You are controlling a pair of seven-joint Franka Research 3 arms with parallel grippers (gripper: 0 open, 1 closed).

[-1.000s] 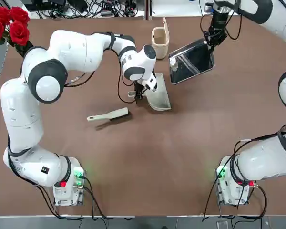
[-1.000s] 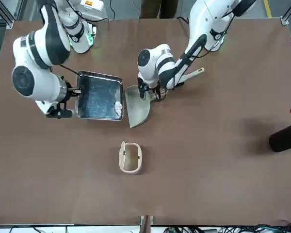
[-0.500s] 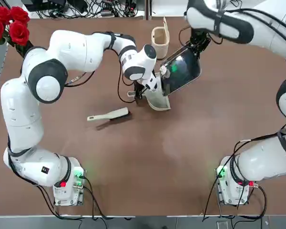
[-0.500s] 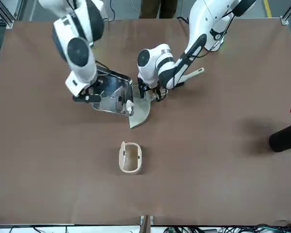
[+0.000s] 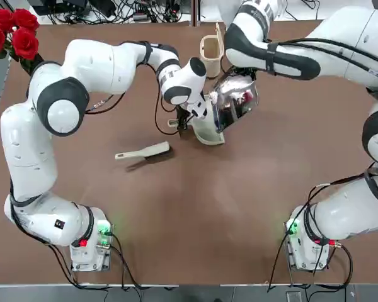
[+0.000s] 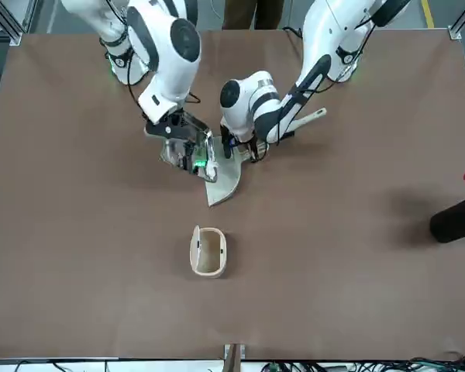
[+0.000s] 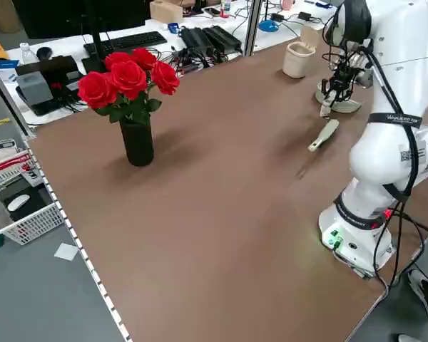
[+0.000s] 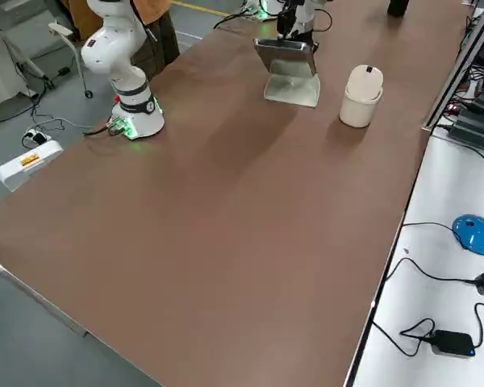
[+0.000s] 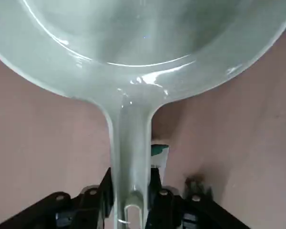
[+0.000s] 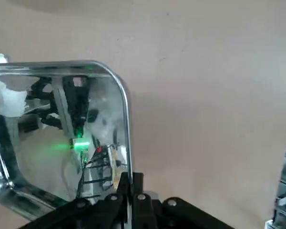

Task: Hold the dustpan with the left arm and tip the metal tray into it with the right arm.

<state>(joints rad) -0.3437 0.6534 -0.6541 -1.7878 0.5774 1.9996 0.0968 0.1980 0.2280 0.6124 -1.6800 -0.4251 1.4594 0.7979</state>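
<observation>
My right gripper is clamped on the rim of the metal tray, which stands steeply tilted directly over the dustpan, its low edge toward the scoop. My left gripper pinches the dustpan's handle, holding it above the table. White scraps cling in the tray's corner; the scoop looks bare.

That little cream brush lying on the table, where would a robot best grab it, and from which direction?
Probably by its slim handle, coming straight down from above. The hand brush lies flat on the table with bare surface all around it, near the dustpan but apart from it. The handle is narrow enough for two fingers to close across, while the wider bristle end looks harder to pinch.
</observation>
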